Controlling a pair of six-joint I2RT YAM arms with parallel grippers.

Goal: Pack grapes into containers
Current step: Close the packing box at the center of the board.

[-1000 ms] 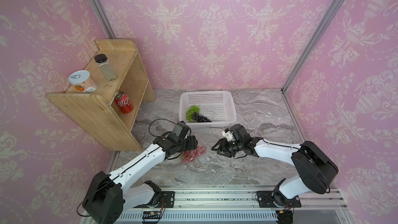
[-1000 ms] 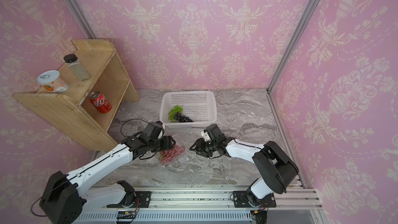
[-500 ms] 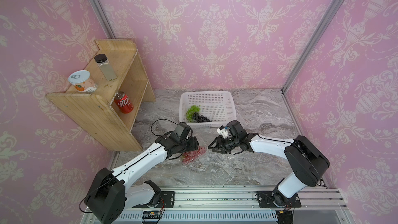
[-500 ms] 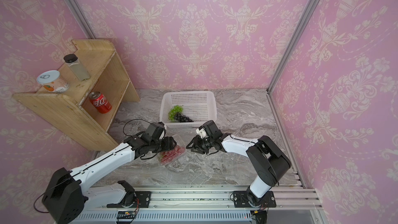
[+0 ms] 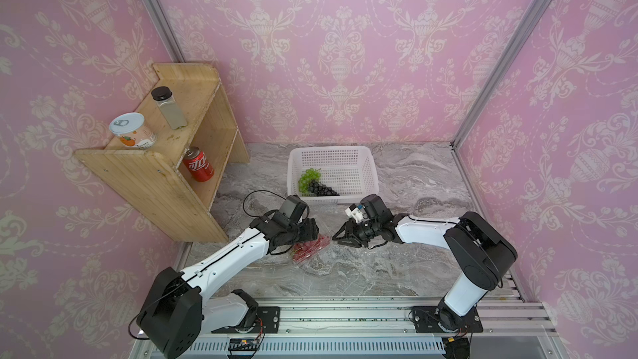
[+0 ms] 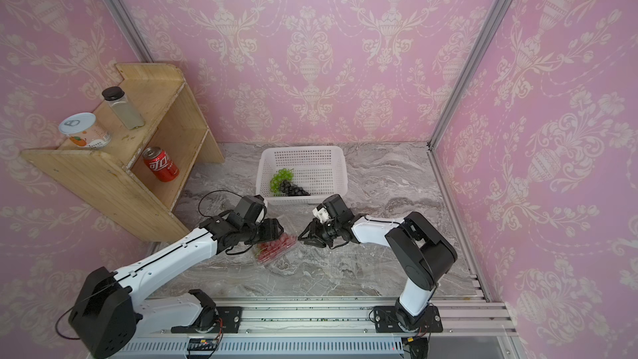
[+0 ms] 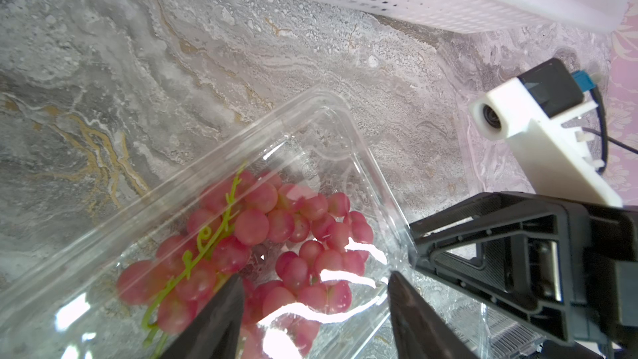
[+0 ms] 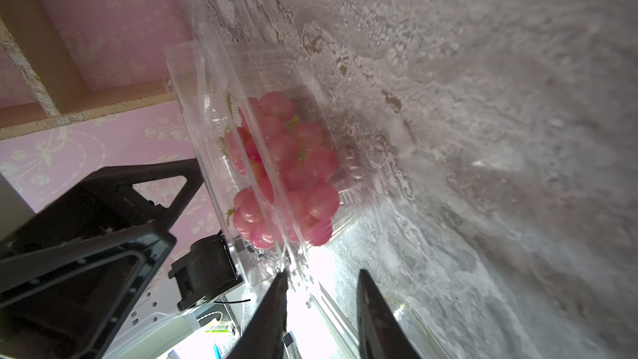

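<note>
Right now my left gripper (image 7: 314, 284) has its jaws well apart, both tips over the clear container (image 7: 371, 167) and closed on nothing I can see. I cannot tell whether the tips press on the plastic. Under them, through the clear plastic, lie the red grapes (image 7: 262, 226), pink berries on a green stem, filling that end of the box.

My right gripper (image 8: 321, 278) faces it from the other side, jaws only a narrow gap apart. 1 fingertip (image 8: 281, 279) touches the container's end rim, and I cannot tell whether any plastic sits between the tips. In the left wrist view its black finger meets the box at a corner. Below it lies some ribbed clear plastic (image 7: 507, 334) that I cannot identify.

In both top views the 2 grippers point at each other, with the container and its red grapes (image 5: 307, 246) between them on the marble table (image 5: 414, 184), near the front edge.

Just behind them stands the white basket (image 5: 331, 148). It holds the green grapes (image 5: 309, 177) and the dark grapes (image 5: 321, 188), touching each other in its front left corner.

Against the left wall is the wooden shelf (image 5: 148, 174). On top of it stand a dark-lidded jar (image 5: 169, 108) and a tin with an orange label (image 5: 133, 131). A red cola can (image 5: 197, 168) stands on the lower level.
</note>
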